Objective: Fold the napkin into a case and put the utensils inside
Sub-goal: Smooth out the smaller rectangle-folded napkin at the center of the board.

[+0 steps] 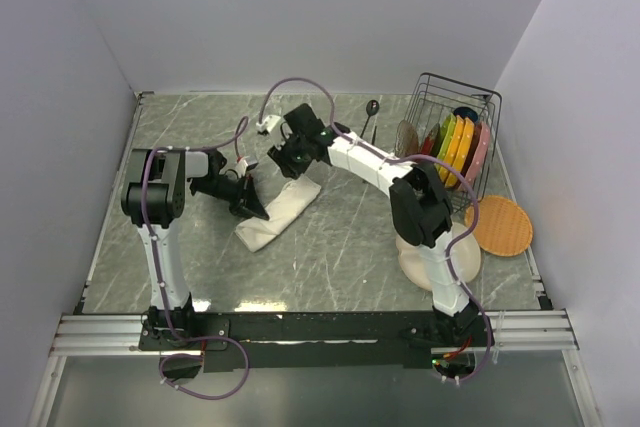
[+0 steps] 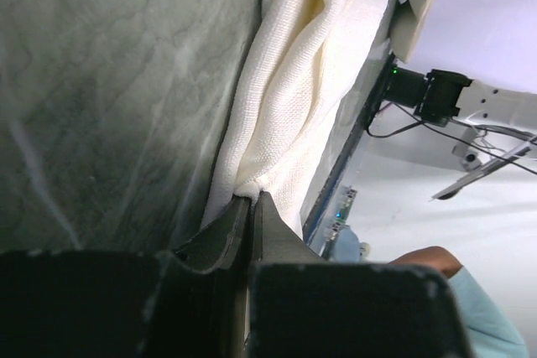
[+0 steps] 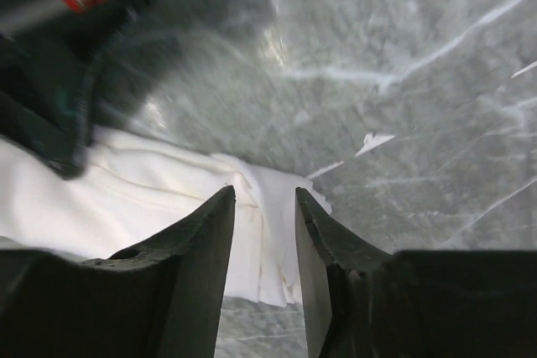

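Observation:
The napkin (image 1: 280,213) lies on the table as a narrow, long folded strip, running diagonally from near left to far right. My left gripper (image 1: 254,209) is shut on the strip's long left edge; the left wrist view shows the cloth (image 2: 294,90) bunched where the left gripper (image 2: 252,196) pinches it. My right gripper (image 1: 286,161) hovers over the strip's far end, open. In the right wrist view the napkin's end (image 3: 264,232) lies below the right gripper (image 3: 264,196), not gripped. A dark spoon (image 1: 369,117) lies at the back, beside the rack.
A wire dish rack (image 1: 428,99) holding several colourful plates stands at the back right. An orange round plate (image 1: 500,225) lies at the right edge. A beige plate (image 1: 462,259) sits partly under the right arm. The left arm's gripper (image 3: 46,81) shows at the right wrist view's top left.

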